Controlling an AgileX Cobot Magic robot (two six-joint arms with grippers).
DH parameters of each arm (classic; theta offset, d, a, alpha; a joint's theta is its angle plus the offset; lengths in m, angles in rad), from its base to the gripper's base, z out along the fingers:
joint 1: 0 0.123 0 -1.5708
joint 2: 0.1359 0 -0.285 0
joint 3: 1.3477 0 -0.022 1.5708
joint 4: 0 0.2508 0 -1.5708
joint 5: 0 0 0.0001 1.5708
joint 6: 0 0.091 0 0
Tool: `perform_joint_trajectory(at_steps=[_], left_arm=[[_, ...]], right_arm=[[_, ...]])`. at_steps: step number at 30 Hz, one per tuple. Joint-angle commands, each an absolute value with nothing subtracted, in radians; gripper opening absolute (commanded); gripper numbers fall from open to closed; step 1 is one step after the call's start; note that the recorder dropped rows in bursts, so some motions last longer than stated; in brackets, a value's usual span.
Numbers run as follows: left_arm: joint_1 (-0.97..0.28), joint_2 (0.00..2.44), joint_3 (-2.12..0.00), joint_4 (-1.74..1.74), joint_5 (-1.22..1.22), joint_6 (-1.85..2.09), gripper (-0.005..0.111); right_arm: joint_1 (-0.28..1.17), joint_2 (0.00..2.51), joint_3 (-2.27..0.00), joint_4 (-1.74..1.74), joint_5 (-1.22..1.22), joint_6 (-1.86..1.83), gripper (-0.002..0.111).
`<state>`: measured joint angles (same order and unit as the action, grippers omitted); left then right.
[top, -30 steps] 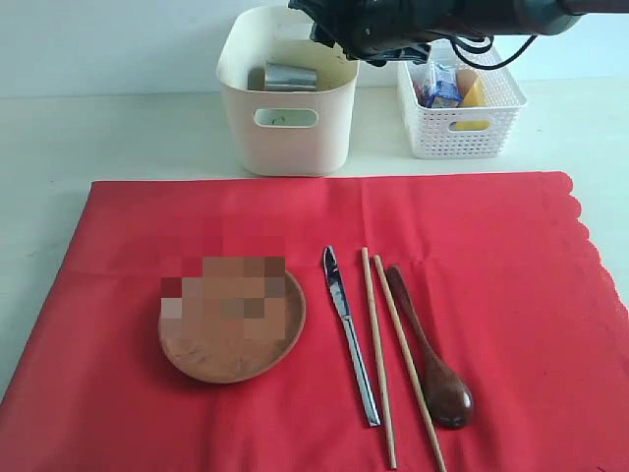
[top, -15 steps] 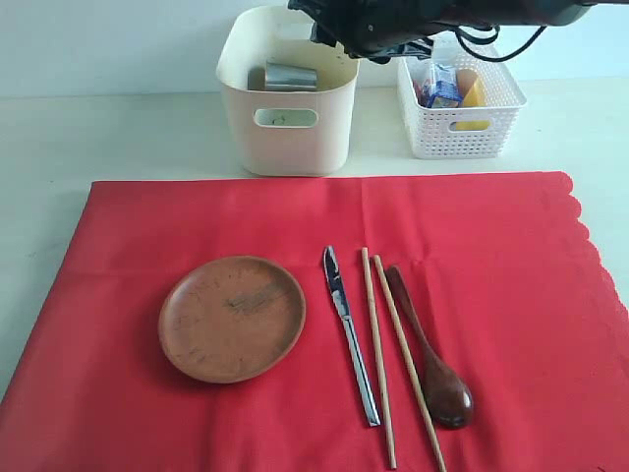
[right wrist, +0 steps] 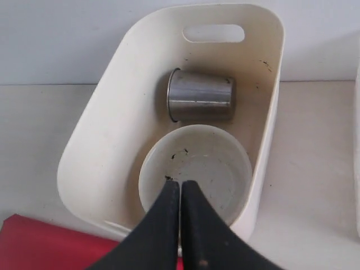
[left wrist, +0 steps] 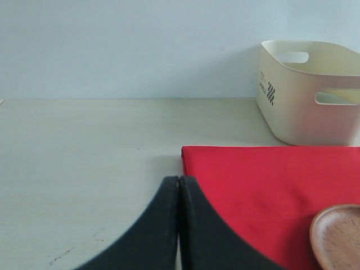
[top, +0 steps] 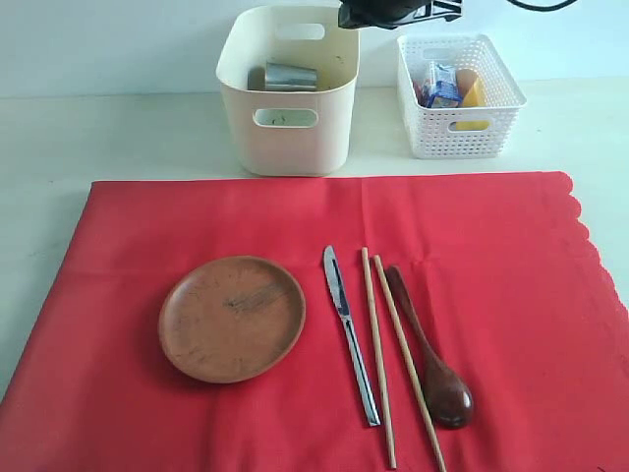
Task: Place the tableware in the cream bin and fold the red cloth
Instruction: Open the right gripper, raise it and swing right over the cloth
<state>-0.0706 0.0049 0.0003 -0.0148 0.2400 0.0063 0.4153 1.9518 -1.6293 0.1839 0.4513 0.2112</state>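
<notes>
The plate [top: 232, 318] is seen on the cloth [top: 491, 246] nearer the left gripper [left wrist: 179, 180] than the right gripper [right wrist: 180, 184] by the bin [top: 285, 143]; both are clenched empty.

Cup [right wrist: 199, 94], bowl [right wrist: 197, 169] in bin [top: 285, 147]; plate [top: 232, 317], knife [top: 350, 339], chopsticks [top: 378, 354], spoon [top: 437, 379] on cloth [top: 491, 256].

Bright, even, diffuse light fills all three views. In the exterior view there are only faint, soft shadows at the plate [top: 232, 318], the knife [top: 350, 334] and the foot of the bin [top: 287, 138], the cloth [top: 491, 295] is a strongly saturated red, and the knife blade has a pale sheen. In the wrist views the left gripper [left wrist: 179, 181] and right gripper [right wrist: 180, 185] sit close to the lens as black, nearly featureless shapes with slightly soft edges, while the cup [right wrist: 201, 95] shows dull grey reflections without harsh glare.
</notes>
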Motion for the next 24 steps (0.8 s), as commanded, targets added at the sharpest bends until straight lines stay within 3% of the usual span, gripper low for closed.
perform_joint_trajectory(at_steps=[1,13,24], left_arm=[[-0.069,0.0,0.0,-0.014,0.238,0.007,0.001],[-0.069,0.0,0.0,-0.014,0.238,0.007,0.001],[-0.069,0.0,0.0,-0.014,0.238,0.007,0.001]], right_arm=[[0.413,1.902,-1.63,0.151,0.508,0.202,0.0],[0.413,1.829,-1.593,0.139,0.599,0.208,0.0],[0.413,1.589,-1.135,0.139,0.389,0.21,0.0]])
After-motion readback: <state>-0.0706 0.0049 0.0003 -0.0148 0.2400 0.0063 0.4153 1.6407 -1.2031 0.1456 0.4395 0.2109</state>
